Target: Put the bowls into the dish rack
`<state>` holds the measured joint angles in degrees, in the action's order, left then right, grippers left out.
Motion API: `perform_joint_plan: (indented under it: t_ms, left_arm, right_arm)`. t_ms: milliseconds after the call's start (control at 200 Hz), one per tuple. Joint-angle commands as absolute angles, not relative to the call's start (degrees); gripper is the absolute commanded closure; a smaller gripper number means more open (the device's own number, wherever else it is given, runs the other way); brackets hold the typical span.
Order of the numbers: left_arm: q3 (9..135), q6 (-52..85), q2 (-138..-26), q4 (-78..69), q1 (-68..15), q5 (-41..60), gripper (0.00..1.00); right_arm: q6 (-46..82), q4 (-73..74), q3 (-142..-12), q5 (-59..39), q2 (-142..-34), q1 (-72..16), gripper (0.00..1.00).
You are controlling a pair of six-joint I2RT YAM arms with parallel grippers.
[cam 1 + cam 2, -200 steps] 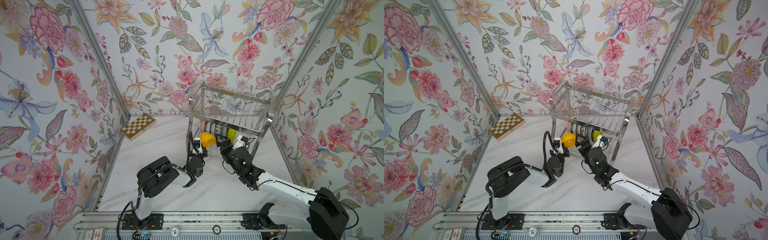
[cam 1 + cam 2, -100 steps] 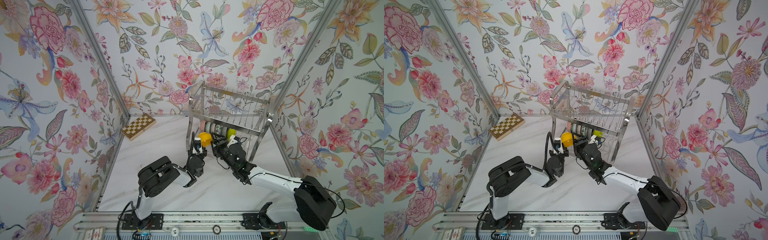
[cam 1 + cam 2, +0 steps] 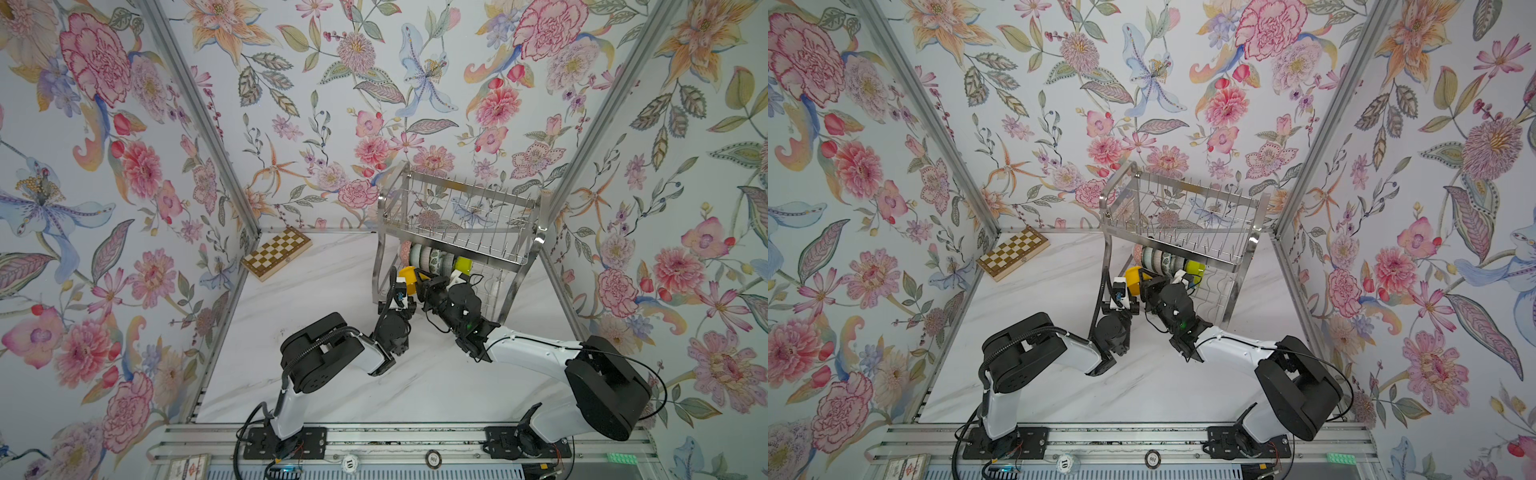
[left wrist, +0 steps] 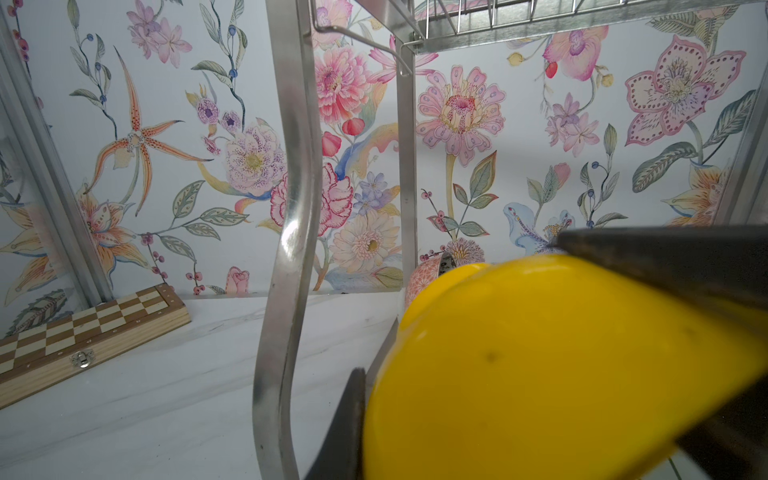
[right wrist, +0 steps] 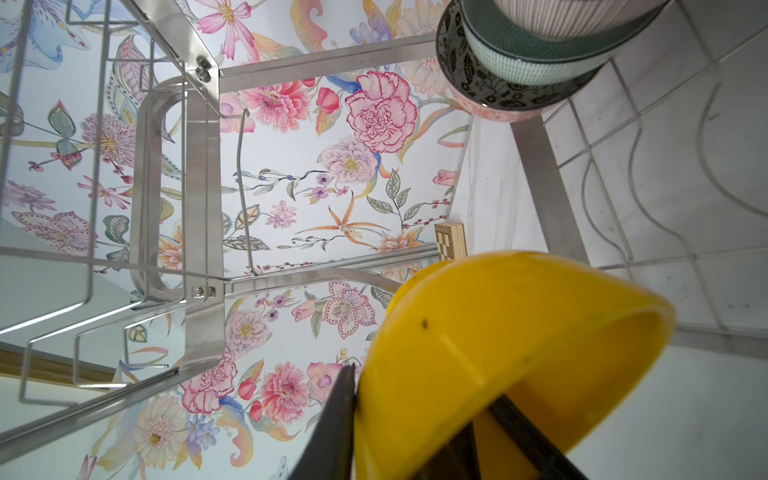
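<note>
Several bowls (image 3: 432, 259) stand in the dish rack (image 3: 535, 237), orange-yellow bowl (image 3: 408, 274) at its edge.

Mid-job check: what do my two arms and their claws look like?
Both match. The left arm and right arm have white shell links between bulky black joint housings, with thin black cables looping outside. The left claw and right claw have flat black fingers and a white camera block behind. A green light glows on the right forearm.
</note>
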<state>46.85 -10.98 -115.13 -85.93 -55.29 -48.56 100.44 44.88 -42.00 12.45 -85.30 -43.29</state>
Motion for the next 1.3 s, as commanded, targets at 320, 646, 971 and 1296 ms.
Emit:
perform_joint_plan:
  t_ms: [320, 646, 971, 1296]
  left_arm:
    - [43.2, -10.7, -111.5, -91.7, -57.6, -46.4, 0.39]
    - [37.0, 2.8, -100.6, -76.1, -57.5, -43.0, 0.01]
    - [37.8, 7.2, -95.4, -67.8, -56.1, -38.3, 0.01]
    - [39.3, 9.0, -93.5, -63.7, -55.8, -34.6, 0.01]
  right_arm:
    - [93.4, 45.6, -41.5, 15.8, -82.7, -43.0, 1.0]
    - [88.7, 29.8, -35.5, 14.3, -70.8, -40.1, 1.0]
    - [80.1, 4.5, -32.7, 2.1, -56.6, -29.3, 1.0]
    - [66.6, -19.0, -36.0, -10.4, -48.0, -13.6, 1.0]
